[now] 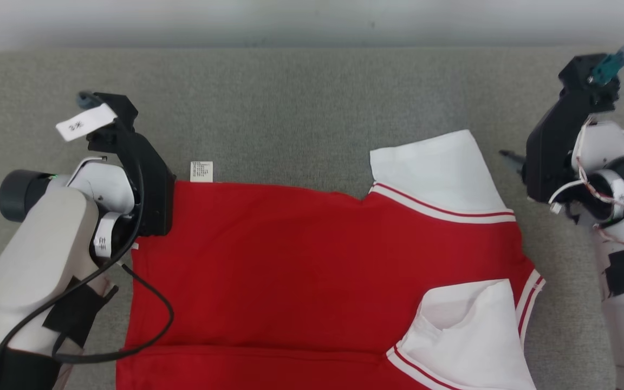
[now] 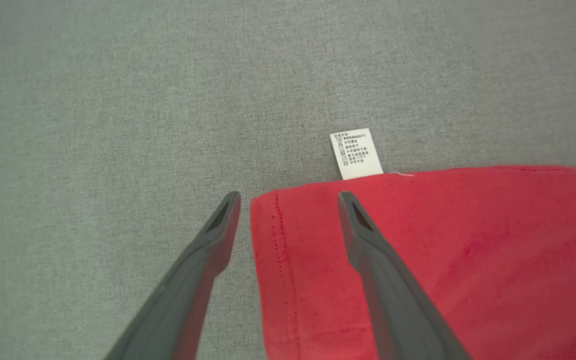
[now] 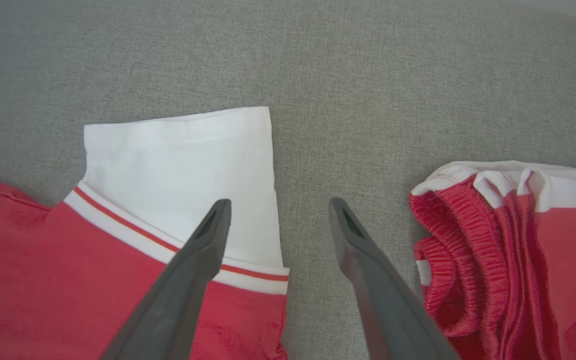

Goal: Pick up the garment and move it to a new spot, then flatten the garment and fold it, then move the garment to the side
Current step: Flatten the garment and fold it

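Observation:
The garment [image 1: 317,260] is a red shirt with white sleeves, lying flat on the grey cloth surface. One white sleeve [image 1: 436,173] points away from me and the other [image 1: 469,336] is folded in over the near right part. My left gripper [image 2: 288,197] is open, its fingers straddling the shirt's far-left hem corner [image 2: 268,210], just short of the white care label [image 2: 356,154]. My right gripper [image 3: 279,202] is open too, above the outer edge of the far sleeve [image 3: 183,165]. One finger is over the white cloth, the other over bare surface.
In the right wrist view, a second red and white garment [image 3: 508,250] with a gathered elastic band lies bunched to the right of the shirt. The grey surface [image 1: 290,108] stretches bare behind the shirt as far as the pale wall.

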### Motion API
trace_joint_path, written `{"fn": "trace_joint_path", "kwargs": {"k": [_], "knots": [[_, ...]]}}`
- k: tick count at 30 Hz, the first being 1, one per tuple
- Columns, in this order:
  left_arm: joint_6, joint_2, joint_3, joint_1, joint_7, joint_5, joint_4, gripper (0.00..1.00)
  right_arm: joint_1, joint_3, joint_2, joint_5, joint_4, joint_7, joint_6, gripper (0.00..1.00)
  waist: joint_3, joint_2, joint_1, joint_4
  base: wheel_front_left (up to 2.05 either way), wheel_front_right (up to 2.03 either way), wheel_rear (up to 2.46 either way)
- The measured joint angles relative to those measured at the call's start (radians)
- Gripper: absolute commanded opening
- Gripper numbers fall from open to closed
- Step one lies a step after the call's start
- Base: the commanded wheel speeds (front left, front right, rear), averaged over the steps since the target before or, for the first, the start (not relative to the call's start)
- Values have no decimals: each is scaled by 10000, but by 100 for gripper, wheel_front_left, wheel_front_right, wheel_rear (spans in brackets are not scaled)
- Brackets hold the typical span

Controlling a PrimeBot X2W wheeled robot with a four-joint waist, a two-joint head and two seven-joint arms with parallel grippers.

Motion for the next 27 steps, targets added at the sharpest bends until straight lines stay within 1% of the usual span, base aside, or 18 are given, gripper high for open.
{"fn": "trace_joint_path", "kwargs": {"k": [2, 5, 8, 11, 14, 20, 27], "knots": [[84, -8, -132, -216, 326, 119, 203, 100, -267, 100, -171, -230, 146, 12, 0, 100, 231, 0, 0, 9, 0, 0, 0], [169, -132, -192, -462, 510, 123, 366, 100, -471, 188, -293, -447, 428, 27, 0, 100, 542, 1, 1, 51, 0, 0, 0], [270, -268, -219, -657, 508, 144, 514, 100, -808, 107, -405, -571, 719, -282, 0, 100, 786, 0, 0, 139, 0, 0, 0], [414, -253, -255, -879, 550, 309, 752, 100, -1167, -44, -397, -805, 1049, -734, 0, 100, 977, 0, -1, 243, 0, 0, 0], [428, -303, -313, -1020, 614, 347, 926, 100, -1365, -199, -360, -974, 1461, -966, 0, 100, 1118, 1, -1, 354, 0, 0, 0], [334, -495, -272, -1067, 633, 65, 909, 100, -1536, -372, -412, -1034, 2025, -1160, 2, 100, 1115, 1, -2, 542, 0, 0, 0], [418, -566, -282, -1293, 848, -8, 671, 100, -1797, -525, -385, -1076, 2470, -1325, 0, 100, 911, 0, -3, 606, 0, 0, 0]]}}
